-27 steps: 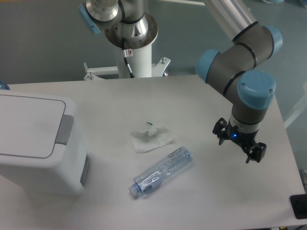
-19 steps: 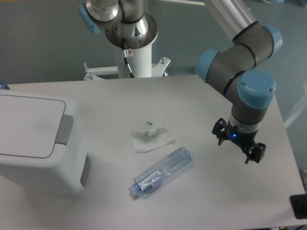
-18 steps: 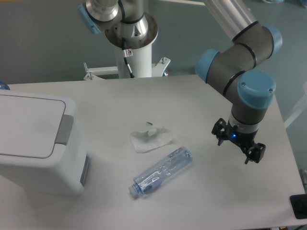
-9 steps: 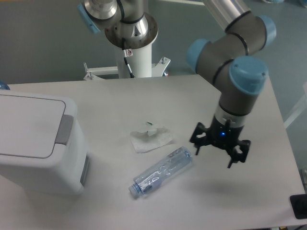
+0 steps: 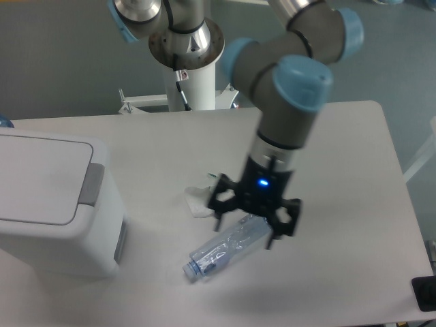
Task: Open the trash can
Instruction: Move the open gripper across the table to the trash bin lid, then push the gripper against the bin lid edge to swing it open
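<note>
The trash can (image 5: 48, 204) is a large white boxy bin at the left edge of the table, its flat lid closed and its grey push-bar (image 5: 90, 184) on the right side of the lid. My gripper (image 5: 251, 219) hangs open and empty above the table's middle, over a clear plastic bottle (image 5: 228, 246) that lies on its side. The gripper is well to the right of the trash can and apart from it.
A crumpled white tissue (image 5: 199, 202) lies just left of the gripper, partly hidden by it. The arm's white base column (image 5: 187, 68) stands behind the table's far edge. A dark object (image 5: 424, 293) sits at the right edge.
The arm has swung left from the table's right side to above the bottle and tissue. The gripper stays open. The trash can, bottle and tissue have not moved.
</note>
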Motion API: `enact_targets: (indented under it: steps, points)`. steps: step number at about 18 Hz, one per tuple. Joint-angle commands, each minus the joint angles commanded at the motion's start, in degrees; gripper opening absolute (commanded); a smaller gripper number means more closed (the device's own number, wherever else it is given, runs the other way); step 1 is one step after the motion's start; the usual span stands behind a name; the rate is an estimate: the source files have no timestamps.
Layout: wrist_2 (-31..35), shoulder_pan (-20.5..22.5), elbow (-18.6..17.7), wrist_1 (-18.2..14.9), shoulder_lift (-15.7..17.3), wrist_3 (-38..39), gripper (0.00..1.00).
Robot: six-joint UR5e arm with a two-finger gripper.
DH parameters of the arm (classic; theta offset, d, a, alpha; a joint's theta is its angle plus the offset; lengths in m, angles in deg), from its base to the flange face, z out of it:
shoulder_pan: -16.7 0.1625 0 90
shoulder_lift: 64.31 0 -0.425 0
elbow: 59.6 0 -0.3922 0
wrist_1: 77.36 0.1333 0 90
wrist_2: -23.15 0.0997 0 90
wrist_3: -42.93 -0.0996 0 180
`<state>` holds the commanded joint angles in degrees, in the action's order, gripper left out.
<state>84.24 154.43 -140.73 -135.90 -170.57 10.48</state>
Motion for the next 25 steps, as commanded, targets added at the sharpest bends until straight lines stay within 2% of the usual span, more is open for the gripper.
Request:
enact_targets:
  steps: [3,6,8,12,15,19,25]
  points:
    - [-0.1,-4.4,-0.4,0.3,1.2,3.6,1.00]
    - [0.0,-6.3,-0.7,1.1,2.5,9.5,1.00]
    - [0.1,-7.6,-2.8,1.1,4.2,10.7,1.00]
    - [0.3,-7.7,-9.2,1.3,9.8,10.2,1.00]
    - [0.6,-7.7,-9.6,2.8,9.7,10.7,1.00]
    - [1.7,-7.7,-9.2,3.3,7.9,10.7,1.00]
    - [3.3,-7.7,-9.8,3.7,7.7,10.6,1.00]
